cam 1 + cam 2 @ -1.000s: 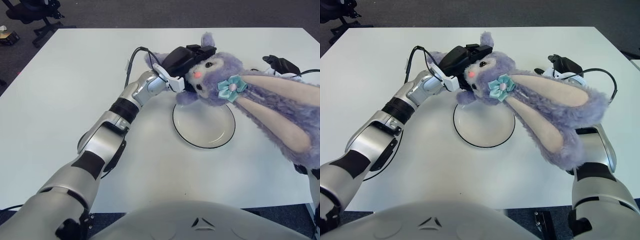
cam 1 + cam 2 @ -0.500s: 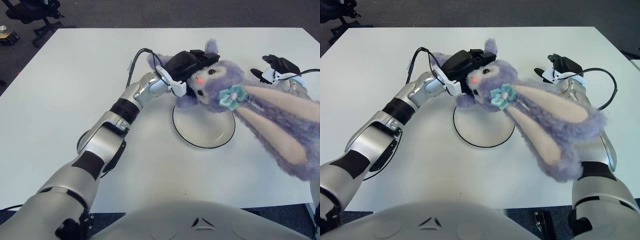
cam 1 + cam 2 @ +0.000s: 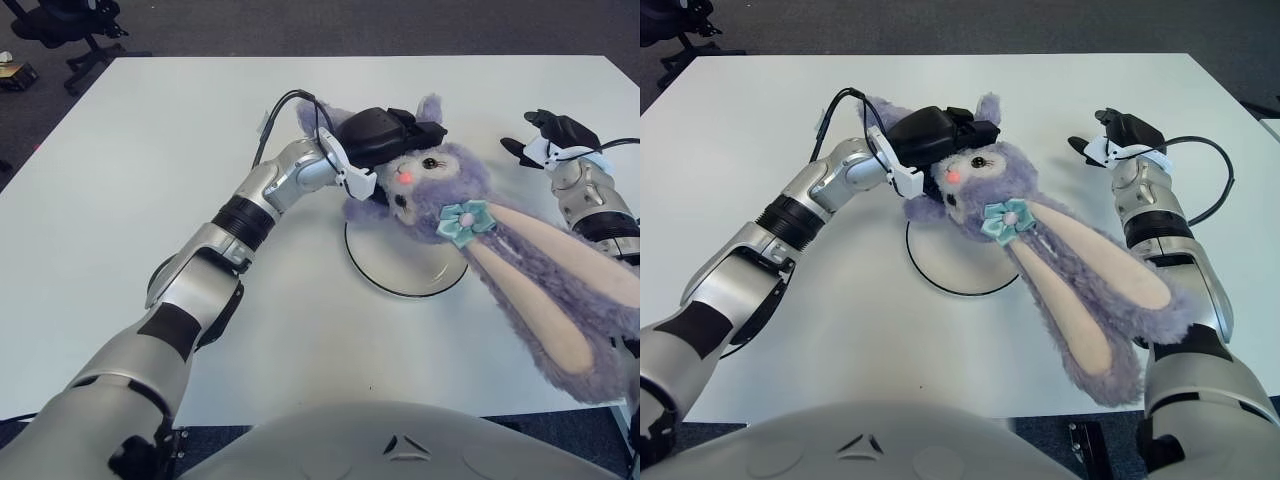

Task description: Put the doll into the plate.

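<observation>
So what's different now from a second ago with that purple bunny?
The left hand, gripping the plush bunny, has carried it slightly right and turned it, so its long ears have swung down toward the table's near right edge, uncovering the right hand and forearm. The plate has not moved, and the right hand stays open at the far right, holding nothing.

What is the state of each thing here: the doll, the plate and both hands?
Doll: held up by its body over the plate, ears hanging toward the camera, not set down.
Plate: upright on the table, nothing lying in it.
Left hand: shut on the doll's body.
Right hand: beyond the doll's ears, on the right, holding nothing.
</observation>
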{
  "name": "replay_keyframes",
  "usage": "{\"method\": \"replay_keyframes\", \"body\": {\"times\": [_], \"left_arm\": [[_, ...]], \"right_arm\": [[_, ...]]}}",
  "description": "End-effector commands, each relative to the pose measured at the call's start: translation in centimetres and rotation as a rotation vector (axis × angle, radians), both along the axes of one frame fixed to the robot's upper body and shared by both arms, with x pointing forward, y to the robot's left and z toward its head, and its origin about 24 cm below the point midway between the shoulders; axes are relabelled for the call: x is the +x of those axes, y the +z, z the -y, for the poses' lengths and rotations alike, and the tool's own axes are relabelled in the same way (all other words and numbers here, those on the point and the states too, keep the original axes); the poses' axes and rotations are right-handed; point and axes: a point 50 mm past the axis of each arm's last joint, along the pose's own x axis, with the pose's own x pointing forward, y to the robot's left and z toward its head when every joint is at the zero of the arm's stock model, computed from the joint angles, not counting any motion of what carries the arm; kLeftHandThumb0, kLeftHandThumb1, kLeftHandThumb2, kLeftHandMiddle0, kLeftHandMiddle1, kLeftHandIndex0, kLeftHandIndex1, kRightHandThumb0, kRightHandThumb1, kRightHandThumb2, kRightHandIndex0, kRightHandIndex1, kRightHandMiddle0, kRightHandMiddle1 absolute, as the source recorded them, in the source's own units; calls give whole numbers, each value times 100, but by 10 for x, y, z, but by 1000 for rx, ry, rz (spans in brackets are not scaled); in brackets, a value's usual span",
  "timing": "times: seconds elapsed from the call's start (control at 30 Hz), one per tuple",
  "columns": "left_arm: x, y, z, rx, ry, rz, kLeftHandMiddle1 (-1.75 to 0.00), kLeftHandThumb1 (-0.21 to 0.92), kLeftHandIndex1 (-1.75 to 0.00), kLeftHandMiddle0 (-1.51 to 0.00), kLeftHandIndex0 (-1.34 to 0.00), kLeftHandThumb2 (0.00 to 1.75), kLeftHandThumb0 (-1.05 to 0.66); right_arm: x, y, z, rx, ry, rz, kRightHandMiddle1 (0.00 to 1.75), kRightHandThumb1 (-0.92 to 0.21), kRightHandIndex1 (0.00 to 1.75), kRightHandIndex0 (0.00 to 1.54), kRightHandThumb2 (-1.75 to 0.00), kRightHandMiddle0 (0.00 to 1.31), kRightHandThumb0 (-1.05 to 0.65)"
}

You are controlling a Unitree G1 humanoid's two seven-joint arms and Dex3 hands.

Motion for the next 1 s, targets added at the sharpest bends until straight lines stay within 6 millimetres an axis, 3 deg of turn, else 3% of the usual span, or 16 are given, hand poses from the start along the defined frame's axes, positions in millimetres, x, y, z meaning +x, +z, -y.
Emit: {"method": "replay_keyframes", "body": {"times": [0.0, 0.07, 0.17, 0.27, 0.7, 0.77, 0.87, 0.9, 0.93, 0.97], "left_arm": [[-3, 1, -4, 47, -4, -28, -175, 86, -155, -54, -45, 36, -27], [-4, 2, -4, 70, -6, -35, -175, 89, -152, -52, -45, 32, -31], [-7, 5, -4, 130, -21, -39, -157, 91, -139, -48, -42, 29, -11], [-10, 6, -3, 166, -39, -38, -147, 92, -136, -52, -37, 27, -4], [-19, 12, 0, 195, -55, -45, -139, 92, -137, -55, -34, 26, -1], [-21, 14, 0, 198, -53, -52, -142, 92, -97, -51, -35, 25, 20], [-22, 14, -1, 201, -50, -59, -144, 92, -62, -47, -37, 26, 30], [-22, 15, -1, 202, -50, -61, -145, 92, -58, -47, -37, 26, 31], [-22, 15, -2, 203, -49, -64, -119, 92, -48, -46, -36, 21, 5], [-22, 16, -2, 204, -50, -67, -106, 92, -43, -48, -37, 18, -4]], "right_arm": [[0, 8, 6, -20, -13, 26, 4, -92, 1, 55, -57, 42, -53], [0, 8, 6, -21, -13, 26, 4, -92, 1, 56, -57, 42, -54], [0, 8, 6, -24, -12, 27, 4, -92, 1, 56, -57, 42, -54], [-1, 8, 6, -26, -12, 27, 4, -92, 1, 56, -57, 42, -54], [0, 8, 4, -26, -12, 24, 4, -92, 1, 56, -57, 43, -54], [1, 7, 4, -24, -13, 23, 4, -92, 1, 56, -57, 43, -54], [1, 7, 4, -23, -14, 22, 4, -92, 1, 56, -57, 43, -54], [1, 7, 4, -22, -15, 22, 4, -92, 1, 56, -57, 43, -54], [1, 7, 3, -21, -15, 22, 4, -92, 1, 56, -57, 43, -54], [1, 7, 3, -20, -15, 22, 4, -92, 1, 56, -57, 43, -54]]}}
